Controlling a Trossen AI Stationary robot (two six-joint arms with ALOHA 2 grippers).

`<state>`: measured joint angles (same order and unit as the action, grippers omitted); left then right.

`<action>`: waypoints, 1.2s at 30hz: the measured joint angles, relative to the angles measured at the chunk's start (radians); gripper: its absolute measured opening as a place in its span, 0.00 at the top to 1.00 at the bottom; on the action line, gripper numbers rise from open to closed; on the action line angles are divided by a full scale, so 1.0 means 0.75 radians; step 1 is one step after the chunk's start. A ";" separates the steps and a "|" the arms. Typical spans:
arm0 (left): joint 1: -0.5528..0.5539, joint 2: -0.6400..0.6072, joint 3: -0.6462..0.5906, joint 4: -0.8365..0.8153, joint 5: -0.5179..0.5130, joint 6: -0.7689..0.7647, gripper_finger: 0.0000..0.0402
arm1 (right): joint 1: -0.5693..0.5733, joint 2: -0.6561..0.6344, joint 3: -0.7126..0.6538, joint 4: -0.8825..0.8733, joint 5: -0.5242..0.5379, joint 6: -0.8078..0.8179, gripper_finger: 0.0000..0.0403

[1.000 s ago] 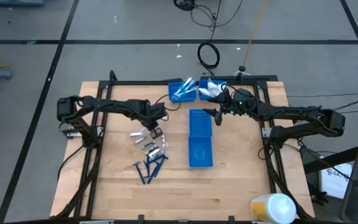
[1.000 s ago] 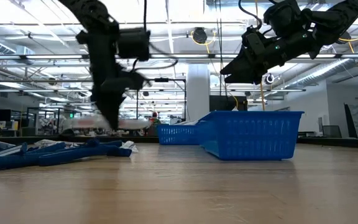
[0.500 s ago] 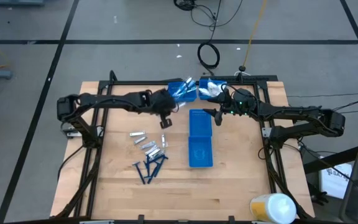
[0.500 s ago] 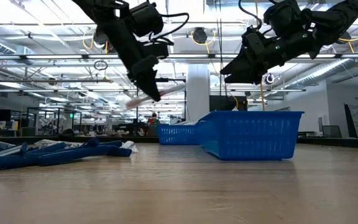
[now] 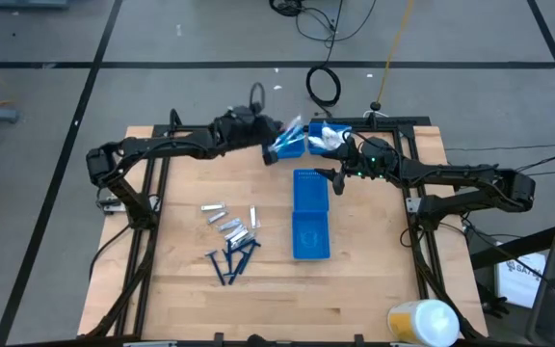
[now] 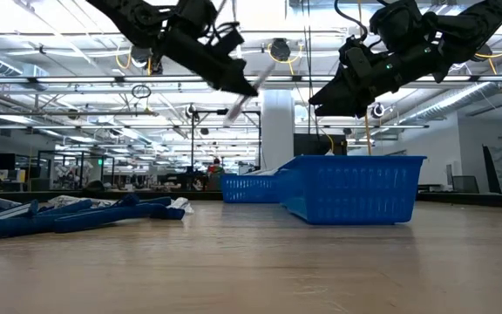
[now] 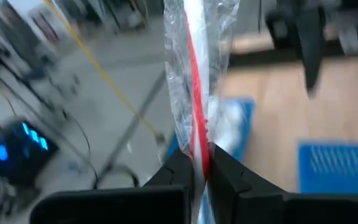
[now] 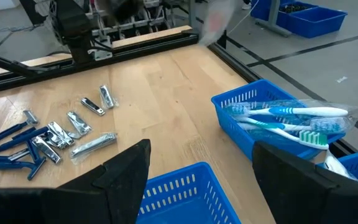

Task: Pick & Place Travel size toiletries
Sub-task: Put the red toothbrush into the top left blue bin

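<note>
The wrapped stick (image 7: 194, 93) is hanging aslant in the air near the table's (image 5: 374, 289) far edge, its long axis tilted with one end up and the other down. A second ago it was low beside the nail clippers. The left gripper (image 6: 249, 85) is pinching it tight; the right gripper (image 8: 197, 163) is hovering with fingers apart.

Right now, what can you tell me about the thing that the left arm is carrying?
It is a slim white toothbrush with a red stripe, sealed in a crinkled clear plastic sleeve. The left hand is shut on its middle, and the rest sticks out past the fingertips. In the low view it hangs tilted in the air, well above the table. From above, the hand is beside the far bin that already holds toothbrushes. Only the hand touches it.
</note>
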<state>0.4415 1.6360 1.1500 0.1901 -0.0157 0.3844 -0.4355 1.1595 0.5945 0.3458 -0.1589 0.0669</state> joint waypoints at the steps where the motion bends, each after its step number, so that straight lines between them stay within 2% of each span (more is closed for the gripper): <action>1: 0.008 0.007 0.001 0.062 0.016 0.011 0.94 | 0.000 0.000 0.000 -0.001 0.000 0.000 0.34; 7: 0.068 0.075 0.001 0.164 0.077 -0.003 0.98 | 0.000 0.000 0.000 0.000 0.001 -0.001 0.34; 11: 0.103 0.182 0.002 0.160 0.123 -0.056 0.95 | 0.000 0.000 0.000 0.001 0.003 -0.001 0.34; 17: 0.159 0.351 0.001 0.182 0.126 -0.091 0.98 | 0.000 0.000 0.000 0.001 0.004 0.000 0.34; 21: 0.190 0.409 0.001 0.188 0.125 -0.141 0.94 | 0.000 0.000 0.000 0.001 0.005 0.000 0.34; 25: 0.192 0.413 0.006 0.166 0.135 -0.172 0.93 | 0.000 0.000 0.000 0.000 0.006 0.000 0.34; 31: 0.186 0.411 0.008 0.111 0.146 -0.190 0.98 | 0.000 0.000 0.000 0.001 0.006 -0.004 0.34; 36: 0.186 0.411 0.008 0.050 0.145 -0.234 0.90 | 0.000 0.000 0.000 0.001 0.006 -0.005 0.34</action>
<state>0.5808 1.9446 1.1557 0.2278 0.0933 0.2092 -0.4356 1.1592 0.5945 0.3462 -0.1543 0.0635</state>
